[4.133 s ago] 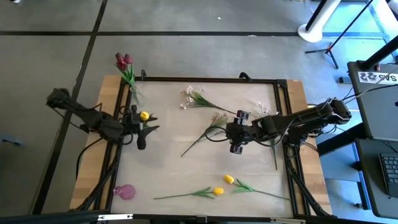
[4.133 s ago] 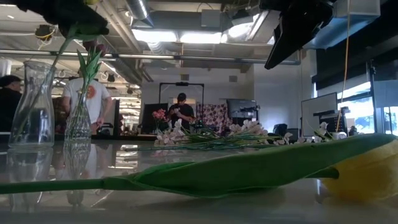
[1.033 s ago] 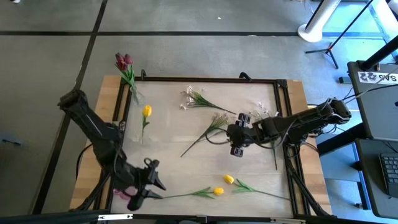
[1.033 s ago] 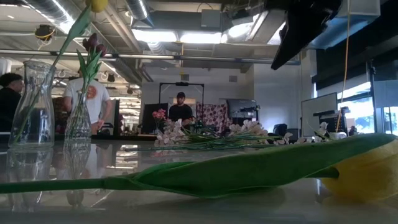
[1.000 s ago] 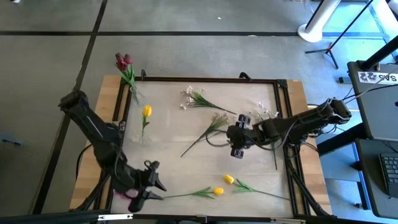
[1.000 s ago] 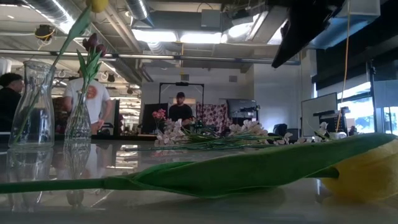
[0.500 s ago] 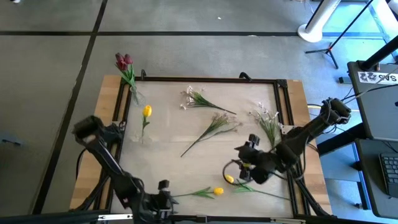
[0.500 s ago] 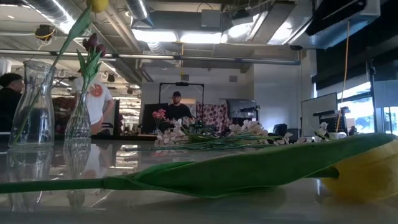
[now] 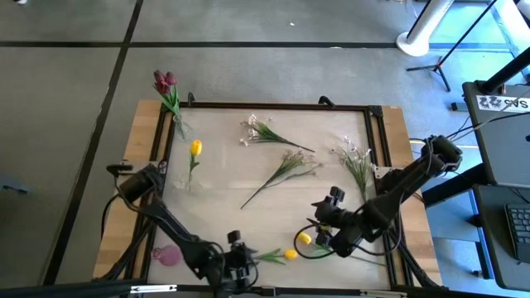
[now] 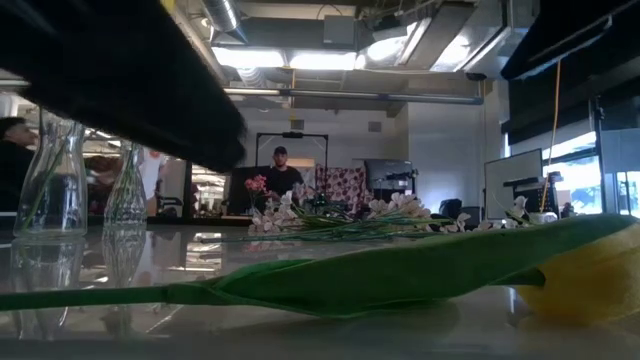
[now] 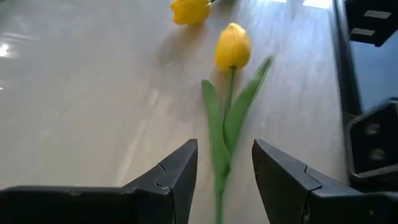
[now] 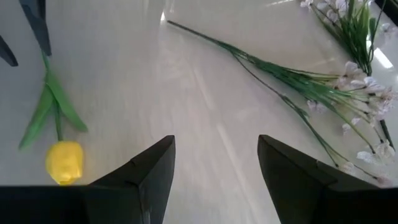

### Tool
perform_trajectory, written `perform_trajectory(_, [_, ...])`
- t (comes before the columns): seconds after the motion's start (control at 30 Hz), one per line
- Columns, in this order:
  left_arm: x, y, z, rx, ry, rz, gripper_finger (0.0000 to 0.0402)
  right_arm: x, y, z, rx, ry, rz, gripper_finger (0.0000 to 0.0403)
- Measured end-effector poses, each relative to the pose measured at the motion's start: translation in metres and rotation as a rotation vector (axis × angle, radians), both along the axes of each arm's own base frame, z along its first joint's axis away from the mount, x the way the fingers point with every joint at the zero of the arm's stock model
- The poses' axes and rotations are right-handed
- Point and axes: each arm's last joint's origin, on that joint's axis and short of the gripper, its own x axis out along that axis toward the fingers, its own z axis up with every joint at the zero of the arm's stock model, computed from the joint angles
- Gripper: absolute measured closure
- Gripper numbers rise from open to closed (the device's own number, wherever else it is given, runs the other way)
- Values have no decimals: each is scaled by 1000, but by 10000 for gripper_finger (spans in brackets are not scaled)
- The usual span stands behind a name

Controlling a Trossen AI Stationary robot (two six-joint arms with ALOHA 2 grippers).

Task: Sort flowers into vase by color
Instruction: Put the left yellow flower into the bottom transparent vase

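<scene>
At the near edge of the counter [image 9: 215, 199], the left hand [image 9: 238, 258] hangs low with its 2 fingers spread, lined up on either side of the green stalk of a yellow tulip [image 11: 232, 47] that lies flat on the surface; nothing is pinched yet. This looks like the approach to a pick-up: the next move calls for lowering onto the stalk, pinching it below the leaves, and carrying it to the vase with the yellow bloom at the far left.

Just right of it, a second yellow tulip [image 9: 305, 238] lies near the front edge. The right hand [image 9: 325, 222] hovers beside that bloom, fingers spread and holding nothing.

Farther back, mid-counter, 3 sprays of tiny white blossoms lie loose: the middle spray [image 9: 281, 172], one spray toward the far edge [image 9: 263, 132], and one spray at the right [image 9: 356, 161].

At the far left, a clear vase [image 10: 52, 170] holds 1 yellow tulip [image 9: 195, 149], and a slimmer vase [image 10: 127, 190] at the far left corner holds the dark red tulips [image 9: 165, 81].

Beyond the counter, people stand in the room.
</scene>
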Motion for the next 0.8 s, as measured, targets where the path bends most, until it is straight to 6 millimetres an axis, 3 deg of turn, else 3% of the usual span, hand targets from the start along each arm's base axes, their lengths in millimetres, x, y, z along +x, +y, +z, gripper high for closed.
perform_trajectory(0.3, [33,26,-23,-68,77,-36,253,3,3,-7,6,30,10,175])
perform_trajectory(0.53, [31,23,-26,-119,135,-96,262,2,4,-8,25,46,22,175])
perform_trajectory(0.8, [23,12,-26,-133,153,-149,323,2,4,-7,25,46,22,175])
